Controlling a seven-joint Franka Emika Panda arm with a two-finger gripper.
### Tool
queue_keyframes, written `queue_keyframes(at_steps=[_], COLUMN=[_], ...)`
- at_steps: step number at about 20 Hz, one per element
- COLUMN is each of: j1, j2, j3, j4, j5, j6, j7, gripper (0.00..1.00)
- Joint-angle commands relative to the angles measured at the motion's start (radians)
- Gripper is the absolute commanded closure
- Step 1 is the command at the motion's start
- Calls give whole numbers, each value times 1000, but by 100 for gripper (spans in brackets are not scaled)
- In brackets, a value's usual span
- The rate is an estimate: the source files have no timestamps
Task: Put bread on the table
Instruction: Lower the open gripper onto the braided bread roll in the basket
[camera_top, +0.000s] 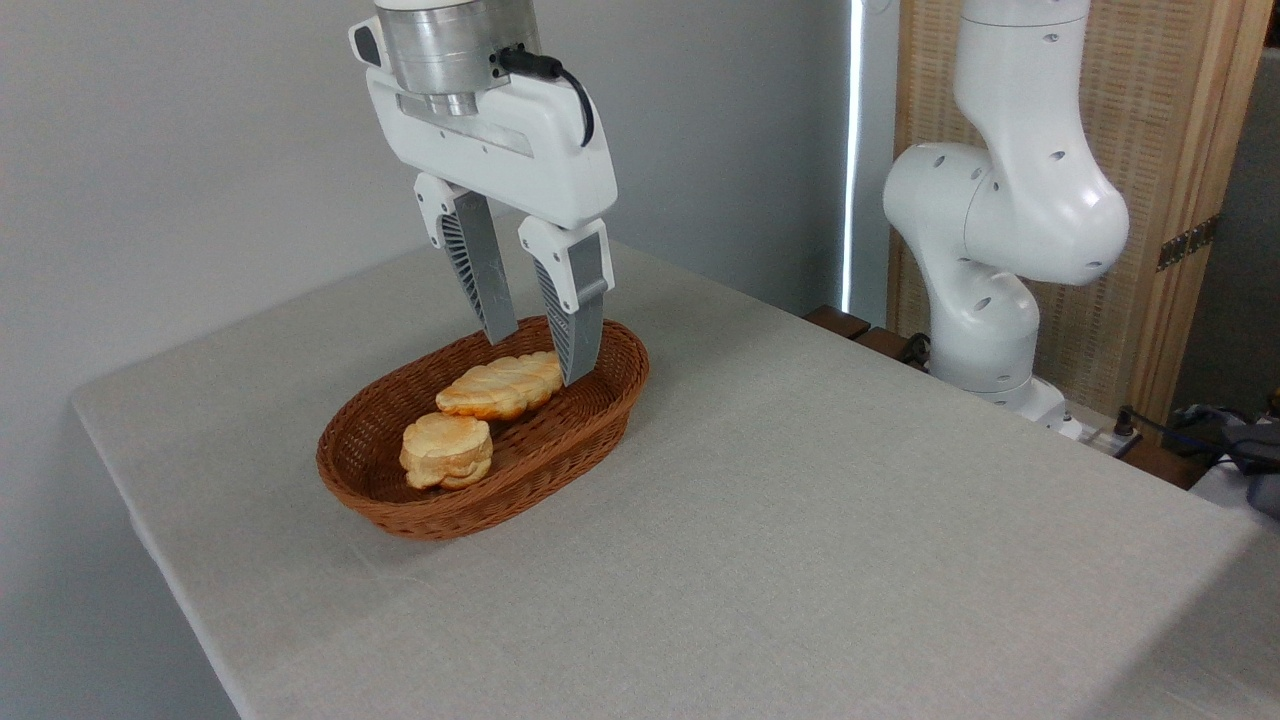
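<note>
Up front it's all table (800, 560), a wide run of grey-beige cloth with nothing on the near stretch; move back and left and here's the brown oval wicker basket (400, 515) sitting on that cloth; inside it, nearest us, the small round pale bun (446, 451), and right behind it, touching or as good as touching, the braided bread (500, 386), golden-orange and glossy, lying lengthwise toward the basket's far end; so the bread is in the basket, not on the cloth; above that far end hangs the gripper (538, 350), pointing down, its two ribbed fingers spread apart with a clear gap between them and nothing held; the right fingertip overlaps the loaf's far end in view, but is still high above it, not in contact; the left fingertip is over the basket's back rim, clear of the bread; further back on the right, the white arm base (985, 300) stands past the table edge, a wooden panel (1150, 200) behind it, and a plain grey wall (200, 150) behind the rest.
</note>
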Motion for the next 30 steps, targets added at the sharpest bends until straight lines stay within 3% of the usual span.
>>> queue_keyframes(at_steps=[1, 3, 7, 9, 11, 15, 17, 21, 30], j1=[-67, -98, -202, -231, -279, -360, -392, -432, -431], j2=[-78, -144, -190, -239, -273, -283, -283, -269, -182], j3=[0, 1, 1, 1, 3, 4, 4, 3, 3], j4=[-113, -217, -323, -436, -523, -607, -659, -713, -725], j5=[-13, -16, -48, -103, -110, -125, -125, -124, -110], j6=[36, 123, 204, 345, 457, 551, 611, 640, 786], j7=[5, -4, -21, -99, -171, -300, -314, -317, -312], gripper=[0, 0, 0, 0, 0, 0, 0, 0, 0])
